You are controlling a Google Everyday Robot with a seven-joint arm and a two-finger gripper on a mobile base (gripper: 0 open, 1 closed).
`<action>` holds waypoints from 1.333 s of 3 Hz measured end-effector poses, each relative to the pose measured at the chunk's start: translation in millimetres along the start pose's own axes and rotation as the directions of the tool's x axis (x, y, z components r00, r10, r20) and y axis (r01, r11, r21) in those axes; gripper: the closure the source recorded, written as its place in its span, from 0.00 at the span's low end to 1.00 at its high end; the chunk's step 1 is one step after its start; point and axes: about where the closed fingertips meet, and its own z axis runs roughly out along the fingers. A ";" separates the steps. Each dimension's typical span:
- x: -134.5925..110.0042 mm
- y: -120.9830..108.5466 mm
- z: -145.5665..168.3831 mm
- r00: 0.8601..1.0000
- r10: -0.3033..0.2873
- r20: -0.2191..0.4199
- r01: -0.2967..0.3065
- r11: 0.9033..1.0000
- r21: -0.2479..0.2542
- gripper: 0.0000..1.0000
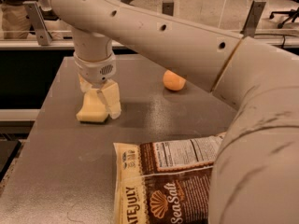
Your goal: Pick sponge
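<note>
Over the sponge (91,111), coming in from its right and above, the broad pale arm (177,31) fills most of the view, and its bulk is the first hazard: a lift that swings wide rather than straight up could drag the block sideways across the bench (56,171) instead of raising it. The sponge lies flat on that grey bench, directly under the claw (99,101), which stands low at the sponge's top and right edge. Whether the claw is clenched on the block or released cannot be told. That is the second worry: the block looks soft, so a hold set near one edge would probably let it bend, twist or slip free once it leaves the bench, and pressing too far down could pin it rather than catch it. In front of the sponge and to its right lies a large brown snack bag (163,181), well apart and clear of a straight lift, though a low sweep forward could brush it. Behind the sponge and farther right sits a small orange ball (174,80), also well apart; it blocks nothing, but a knock would likely send it rolling.
</note>
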 end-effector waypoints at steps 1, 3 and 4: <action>-4.2 2.2 -1.8 1.000 -0.021 0.005 0.021 1.000 -0.008 0.47; -9.2 11.4 -18.7 0.999 -0.022 0.043 0.022 1.000 0.005 0.94; -7.3 17.7 -36.8 0.996 0.002 0.084 -0.004 1.000 0.022 1.00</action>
